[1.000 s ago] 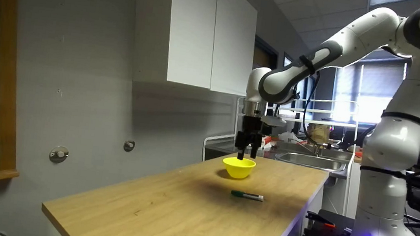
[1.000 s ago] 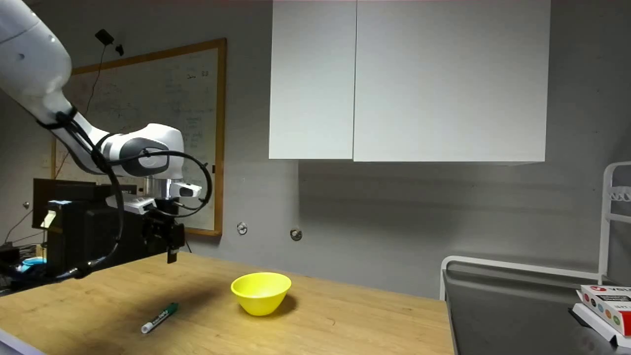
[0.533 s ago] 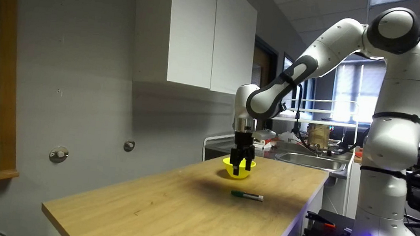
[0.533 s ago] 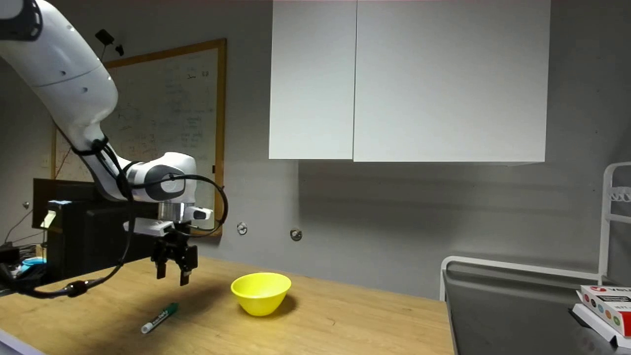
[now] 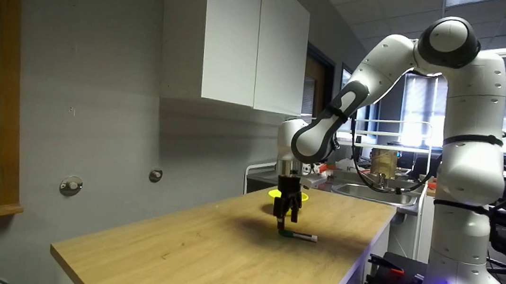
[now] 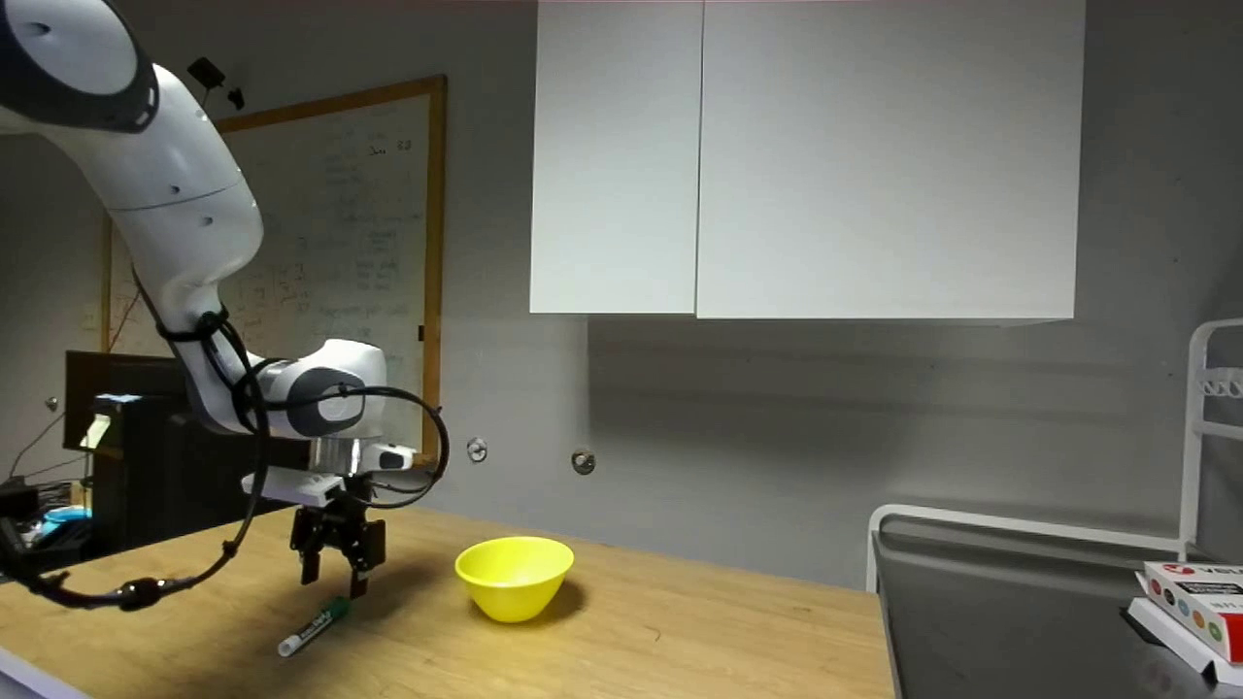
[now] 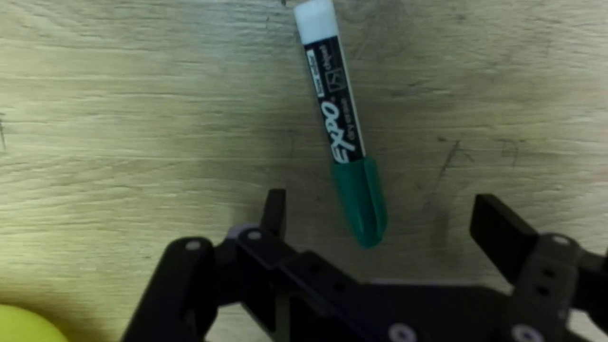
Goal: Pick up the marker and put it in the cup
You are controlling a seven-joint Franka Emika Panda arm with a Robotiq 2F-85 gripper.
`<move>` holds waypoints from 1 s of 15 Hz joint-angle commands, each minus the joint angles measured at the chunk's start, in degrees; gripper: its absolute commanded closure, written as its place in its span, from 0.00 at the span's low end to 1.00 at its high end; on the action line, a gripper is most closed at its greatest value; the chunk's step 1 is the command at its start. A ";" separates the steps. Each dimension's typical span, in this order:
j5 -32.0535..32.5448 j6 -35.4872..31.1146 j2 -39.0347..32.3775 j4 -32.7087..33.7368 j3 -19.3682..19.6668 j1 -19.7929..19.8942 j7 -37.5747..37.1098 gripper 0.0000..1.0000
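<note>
The marker (image 7: 335, 99) lies on the wooden counter, with a black label, a white end and a green cap. It also shows in both exterior views (image 5: 304, 237) (image 6: 313, 629). My gripper (image 7: 380, 209) is open and empty. In the wrist view its black fingers stand apart on both sides of the green cap. In the exterior views the gripper (image 5: 287, 221) (image 6: 334, 584) points down, low above the capped end. The yellow cup (image 6: 515, 582) stands upright beside it, apart from gripper and marker. The gripper partly hides the cup (image 5: 274, 193) in an exterior view; only its edge (image 7: 23, 325) shows in the wrist view.
The wooden counter (image 5: 202, 255) runs along a grey wall below a white wall cabinet (image 6: 806, 165). A sink (image 5: 376, 193) and a white rack (image 5: 426, 171) stand beyond its far end. A small box (image 6: 1199, 597) lies on the dark surface beside the counter.
My gripper has come down from high above the counter, close to the marker's capped end, and stays open. The marker and the cup have not moved.
</note>
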State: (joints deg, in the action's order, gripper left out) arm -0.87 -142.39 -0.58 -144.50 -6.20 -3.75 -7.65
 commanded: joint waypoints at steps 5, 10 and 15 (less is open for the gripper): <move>-0.02 -10.17 -5.24 -6.31 0.88 -0.17 2.91 0.25; 0.26 -12.54 -4.24 -8.89 1.00 -0.33 2.51 0.58; 1.23 -10.90 -1.79 -9.57 1.20 -0.33 1.86 0.91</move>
State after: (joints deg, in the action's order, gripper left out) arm -0.58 -153.78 -3.78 -152.51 -5.68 -3.74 -6.12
